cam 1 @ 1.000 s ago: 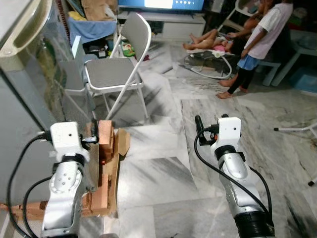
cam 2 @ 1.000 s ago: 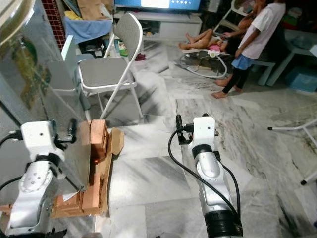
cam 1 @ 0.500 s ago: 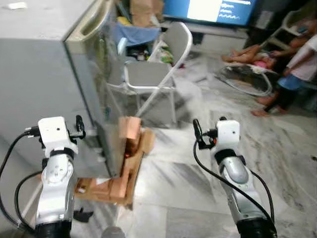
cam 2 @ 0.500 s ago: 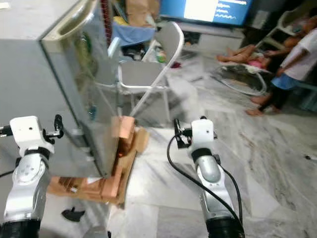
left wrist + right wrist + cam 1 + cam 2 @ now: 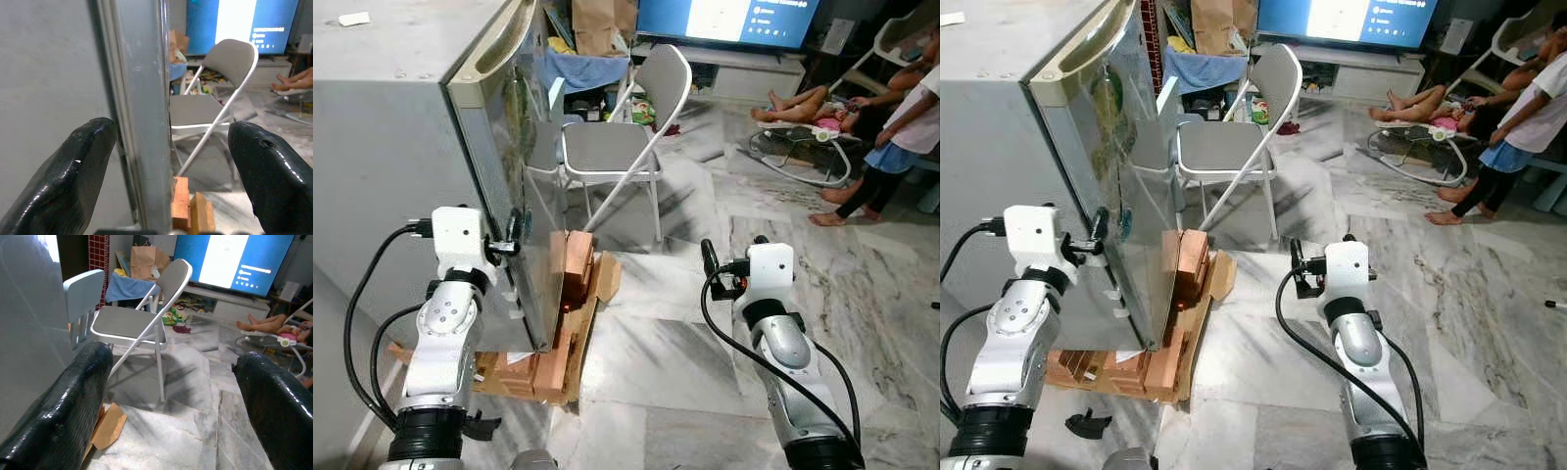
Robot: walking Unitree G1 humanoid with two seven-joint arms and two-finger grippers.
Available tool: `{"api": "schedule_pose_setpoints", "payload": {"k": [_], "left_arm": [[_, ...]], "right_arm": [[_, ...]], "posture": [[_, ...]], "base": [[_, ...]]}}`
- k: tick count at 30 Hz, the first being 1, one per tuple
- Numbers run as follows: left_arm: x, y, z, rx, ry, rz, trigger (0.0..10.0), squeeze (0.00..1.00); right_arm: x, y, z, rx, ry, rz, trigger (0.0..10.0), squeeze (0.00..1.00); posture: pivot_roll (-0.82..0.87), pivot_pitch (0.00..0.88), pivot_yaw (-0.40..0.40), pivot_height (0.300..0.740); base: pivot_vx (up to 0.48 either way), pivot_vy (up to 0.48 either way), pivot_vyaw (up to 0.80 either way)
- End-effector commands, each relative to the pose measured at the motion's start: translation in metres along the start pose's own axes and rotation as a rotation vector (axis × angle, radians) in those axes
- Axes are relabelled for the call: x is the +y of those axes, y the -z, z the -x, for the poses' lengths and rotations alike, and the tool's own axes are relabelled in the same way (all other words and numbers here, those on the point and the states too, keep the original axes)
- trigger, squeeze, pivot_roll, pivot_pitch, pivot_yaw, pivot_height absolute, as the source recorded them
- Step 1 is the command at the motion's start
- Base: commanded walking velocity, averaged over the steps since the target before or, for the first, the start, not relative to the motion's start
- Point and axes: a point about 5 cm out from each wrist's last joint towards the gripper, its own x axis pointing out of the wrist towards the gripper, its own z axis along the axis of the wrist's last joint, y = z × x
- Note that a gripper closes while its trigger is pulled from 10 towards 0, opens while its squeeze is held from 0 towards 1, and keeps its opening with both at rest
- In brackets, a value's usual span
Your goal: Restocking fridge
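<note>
Left gripper (image 5: 164, 147) is right at the fridge door (image 5: 524, 211) now, fingers spread wide, one finger (image 5: 85, 161) on the side wall's flank and the other out over the reflective front face, so the door's vertical edge (image 5: 144, 112) runs straight up between them. That edge is the long axis to work along, top to bottom, and nothing is clamped on it yet. Door looks closed or very nearly so; I can't make out a gap.

Right gripper (image 5: 171, 396) hangs out over the marble floor (image 5: 646, 343), also wide open and holding nothing, well apart from the fridge (image 5: 391, 147), so the left arm is clearly the nearer one.

Just beyond the left gripper, the wooden blocks (image 5: 570, 279) prop the fridge's base, and a folding chair (image 5: 617, 147) stands further out on the door's front side. My read: the swing path is tight there. Far back, people (image 5: 891, 127) sit and stand by the screen.
</note>
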Motion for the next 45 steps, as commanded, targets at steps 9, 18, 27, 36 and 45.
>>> {"api": "schedule_pose_setpoints", "payload": {"k": [9,18,27,36,45], "left_arm": [[-0.009,-0.007,-0.027,-0.003,0.041,0.005,10.0,0.0],[-0.009,-0.005,-0.044,0.019,0.002,-0.026,10.0,0.0],[0.002,-0.007,-0.047,0.015,-0.075,-0.04,10.0,0.0],[0.002,-0.003,-0.044,0.016,-0.059,-0.031,10.0,0.0],[0.012,0.003,0.007,0.006,-0.107,-0.027,10.0,0.0]], "right_arm": [[-0.005,-0.009,0.001,-0.026,0.015,0.008,10.0,0.0],[-0.006,-0.006,0.014,-0.01,0.042,0.003,10.0,0.0],[-0.007,-0.006,0.016,-0.001,0.057,-0.002,10.0,0.0],[-0.003,-0.006,0.015,0.003,0.048,-0.009,10.0,0.0],[-0.012,-0.004,0.024,0.011,0.059,-0.001,10.0,0.0]], "posture": [[0.04,0.023,-0.034,0.74],[0.01,0.048,0.001,0.74],[0.02,0.05,0.006,0.74],[0.03,0.051,0.003,0.74],[0.03,0.037,0.01,0.74]], "base": [[0.0,0.0,0.0],[0.0,0.0,0.0],[0.0,0.0,0.0],[0.0,0.0,0.0],[0.0,0.0,0.0]]}}
